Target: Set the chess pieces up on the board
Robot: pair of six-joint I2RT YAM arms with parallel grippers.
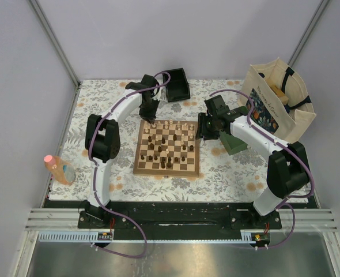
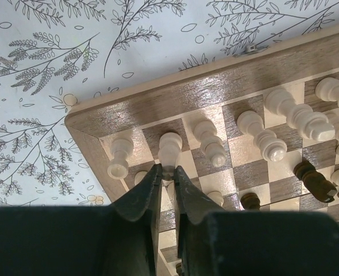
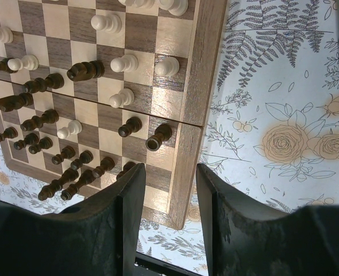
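The board [image 1: 167, 171] lies mid-table with cream and dark chess pieces [image 1: 169, 144] scattered over its squares. My left gripper [image 1: 151, 118] hangs over the far left corner, shut on a cream piece [image 2: 169, 150] that stands upright on a back-row square, second from the corner. Other cream pieces [image 2: 210, 142] stand in that same row on the board [image 2: 158, 106]. My right gripper [image 1: 203, 128] hovers open over the right border of the board [image 3: 201, 69]; nothing is between its fingers [image 3: 132, 190]. Dark pieces [image 3: 158, 136] stand just ahead of it.
A small black box [image 1: 177, 85] sits behind the board. A cream tote bag [image 1: 278, 98] stands at the far right, and a dark green object [image 1: 234, 144] lies under the right arm. A pink bottle [image 1: 57, 168] stands at the left table edge.
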